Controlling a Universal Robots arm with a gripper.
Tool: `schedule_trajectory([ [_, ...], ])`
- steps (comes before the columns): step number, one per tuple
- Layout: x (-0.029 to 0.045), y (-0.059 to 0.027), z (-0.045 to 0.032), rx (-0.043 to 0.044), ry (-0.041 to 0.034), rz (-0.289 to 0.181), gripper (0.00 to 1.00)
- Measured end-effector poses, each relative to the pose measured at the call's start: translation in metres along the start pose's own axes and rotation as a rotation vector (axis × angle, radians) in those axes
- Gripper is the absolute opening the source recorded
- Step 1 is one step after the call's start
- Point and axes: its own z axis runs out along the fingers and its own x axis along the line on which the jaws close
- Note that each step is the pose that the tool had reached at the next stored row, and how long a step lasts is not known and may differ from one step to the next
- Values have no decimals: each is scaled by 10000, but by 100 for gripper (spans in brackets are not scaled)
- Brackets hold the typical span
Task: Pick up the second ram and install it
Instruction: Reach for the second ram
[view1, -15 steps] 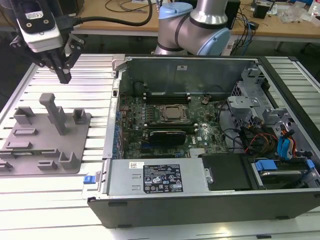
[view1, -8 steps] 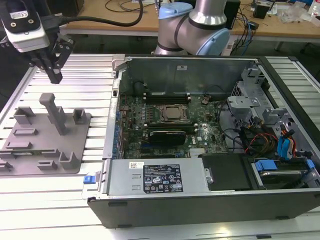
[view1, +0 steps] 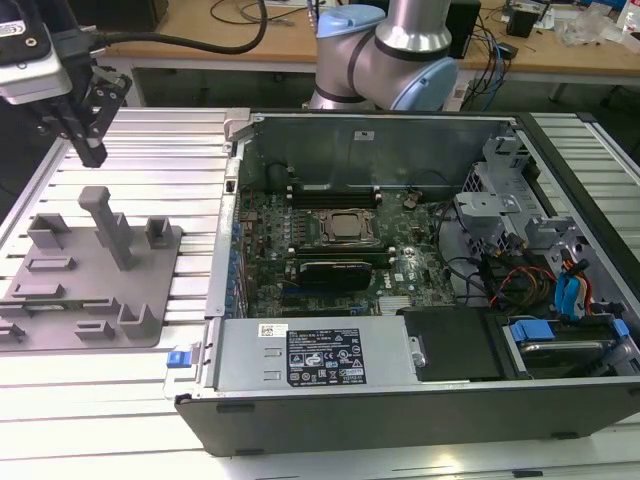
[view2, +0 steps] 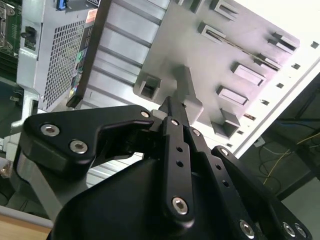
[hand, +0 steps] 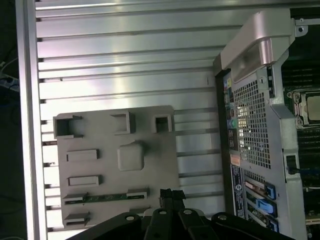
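First wrist view: the second ram (hand: 106, 197) was seen seated in the grey holder tray (hand: 100, 137), long axis aimed at the gripper (hand: 171, 194), whose fingers were pressed together, empty.

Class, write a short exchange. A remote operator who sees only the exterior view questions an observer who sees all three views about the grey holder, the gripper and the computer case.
Operator: Does anything lie on the grey holder? I cannot make it out.
Observer: Yes. In the first wrist view the second ram, a thin green stick, lies flat between the holder's blocks.
Operator: I see the gripper above the holder. Where is it relative to that stick?
Observer: In the first wrist view its tip appears just beyond one end of the ram, and it holds nothing.
Operator: What is on the case side that faces the holder?
Observer: The first wrist view shows a vent grille and coloured ports there.
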Motion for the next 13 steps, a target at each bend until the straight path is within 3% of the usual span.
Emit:
schedule_trajectory([
  [2,80,-6,-1,0,-1,1,8],
  [13,349,-26,-6,0,0,2,8],
])
